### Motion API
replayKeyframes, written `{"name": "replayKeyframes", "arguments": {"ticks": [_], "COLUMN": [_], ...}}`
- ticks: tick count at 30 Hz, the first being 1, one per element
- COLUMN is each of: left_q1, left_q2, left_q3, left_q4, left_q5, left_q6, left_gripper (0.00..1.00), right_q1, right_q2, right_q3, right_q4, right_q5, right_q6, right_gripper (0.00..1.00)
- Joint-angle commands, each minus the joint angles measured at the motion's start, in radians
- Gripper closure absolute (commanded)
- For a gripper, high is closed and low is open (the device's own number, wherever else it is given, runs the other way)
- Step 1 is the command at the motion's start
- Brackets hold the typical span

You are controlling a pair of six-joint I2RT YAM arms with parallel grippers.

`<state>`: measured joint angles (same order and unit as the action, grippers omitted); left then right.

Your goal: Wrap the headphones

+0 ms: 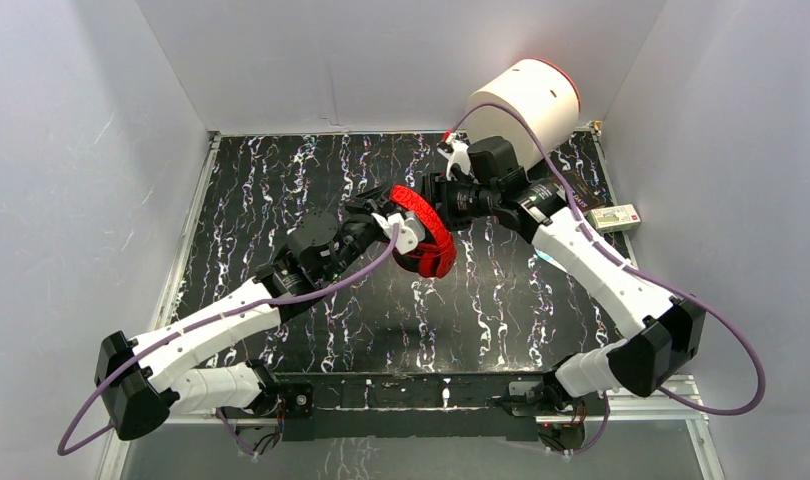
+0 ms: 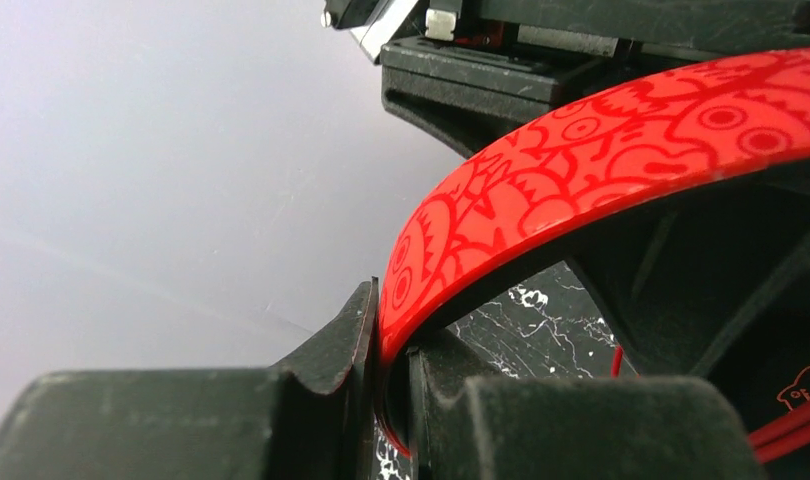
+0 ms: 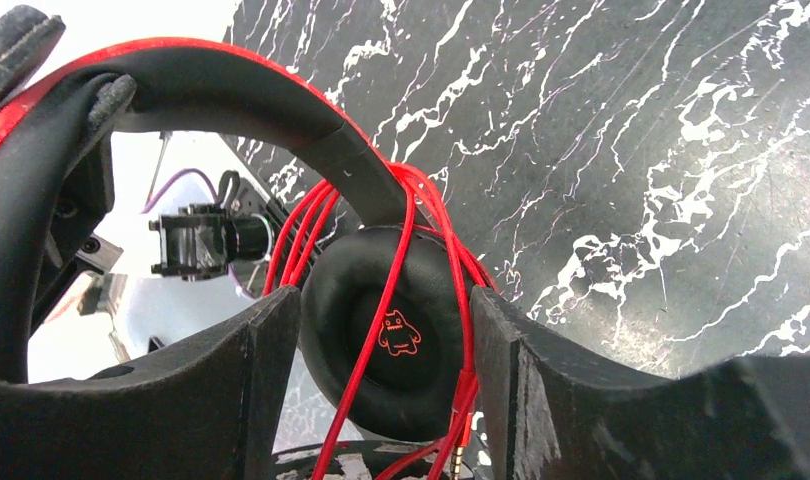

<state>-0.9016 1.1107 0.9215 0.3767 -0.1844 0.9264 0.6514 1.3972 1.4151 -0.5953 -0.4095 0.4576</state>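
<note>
- The headphones (image 1: pixel 428 236) hang above the middle of the table (image 1: pixel 481 300), between your two arms, well off the surface.
- Your left gripper (image 2: pixel 389 395) is pinched tight on the red headband (image 2: pixel 601 150). It is the only hold you have.
- Your right gripper (image 3: pixel 386 360) stands spread, with a finger on either side of the black ear pad (image 3: pixel 366 300) and nothing clamped.
- Risk: the cable (image 3: pixel 421 230) lies in loose loops over the band and down across the pad. With nothing pinning them, I judge they could slide off and undo the wrap.
- Risk: several strands run close by your right gripper's fingers. If you pull that arm back at an angle, a finger could hook a loop and drag it out.
- Risk: the left pinch sits on a narrow, smooth, curved band. A tug on the cable could swivel the headphones in the grip or let them drop.
- Hard to make out: what looks like the plug is cut off at the bottom of the right wrist view, so you cannot tell whether the cable's end is tucked.
- Hidden: only one ear pad shows clearly, and the overhead view shows only some of the cable.
- Unclear: you cannot tell whether the right gripper's fingers touch the cup or only stand beside it.
</note>
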Motion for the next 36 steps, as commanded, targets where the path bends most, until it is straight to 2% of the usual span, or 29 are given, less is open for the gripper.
{"name": "replayKeyframes", "arguments": {"ticks": [1, 8, 13, 15, 16, 18, 19, 21, 24, 30, 34, 36], "left_q1": [0.032, 0.032, 0.032, 0.031, 0.032, 0.032, 0.032, 0.031, 0.032, 0.030, 0.032, 0.032], "left_q2": [-0.006, -0.050, -0.051, -0.108, -0.136, -0.167, -0.173, -0.182, -0.198, -0.186, -0.146, -0.130], "left_q3": [-0.031, -0.060, 0.006, -0.038, -0.061, -0.082, -0.075, -0.066, -0.057, 0.019, 0.083, 0.101], "left_q4": [-0.037, 0.012, -0.150, -0.161, -0.168, -0.205, -0.242, -0.299, -0.328, -0.481, -0.630, -0.688], "left_q5": [-0.078, -0.051, -0.076, -0.018, 0.016, 0.059, 0.082, 0.104, 0.116, 0.069, 0.058, 0.058], "left_q6": [0.002, -0.096, -0.283, -0.322, -0.333, -0.356, -0.367, -0.388, -0.453, -0.791, -1.000, -1.076], "left_gripper": [1.00, 1.00, 1.00, 1.00, 1.00, 1.00, 1.00, 1.00, 1.00, 1.00, 1.00, 1.00], "right_q1": [0.027, 0.024, -0.004, -0.030, -0.057, -0.121, -0.130, -0.131, -0.131, -0.171, -0.179, -0.182], "right_q2": [-0.114, -0.122, -0.083, -0.076, -0.059, -0.024, -0.014, -0.009, 0.022, -0.007, -0.049, -0.064], "right_q3": [0.023, 0.021, 0.090, 0.101, 0.105, 0.133, 0.150, 0.164, 0.180, 0.158, 0.078, 0.015], "right_q4": [0.107, 0.094, 0.027, 0.023, 0.030, 0.024, 0.009, -0.012, -0.070, -0.105, -0.106, -0.096], "right_q5": [0.033, 0.195, 0.186, 0.139, 0.055, -0.134, -0.176, -0.225, -0.274, -0.069, 0.200, 0.270], "right_q6": [0.106, 0.064, 0.025, -0.005, -0.020, -0.025, -0.026, -0.018, 0.002, -0.052, -0.129, -0.150], "right_gripper": [0.28, 0.30, 0.21, 0.13, 0.10, 0.14, 0.14, 0.11, 0.11, 0.08, 0.07, 0.07]}}
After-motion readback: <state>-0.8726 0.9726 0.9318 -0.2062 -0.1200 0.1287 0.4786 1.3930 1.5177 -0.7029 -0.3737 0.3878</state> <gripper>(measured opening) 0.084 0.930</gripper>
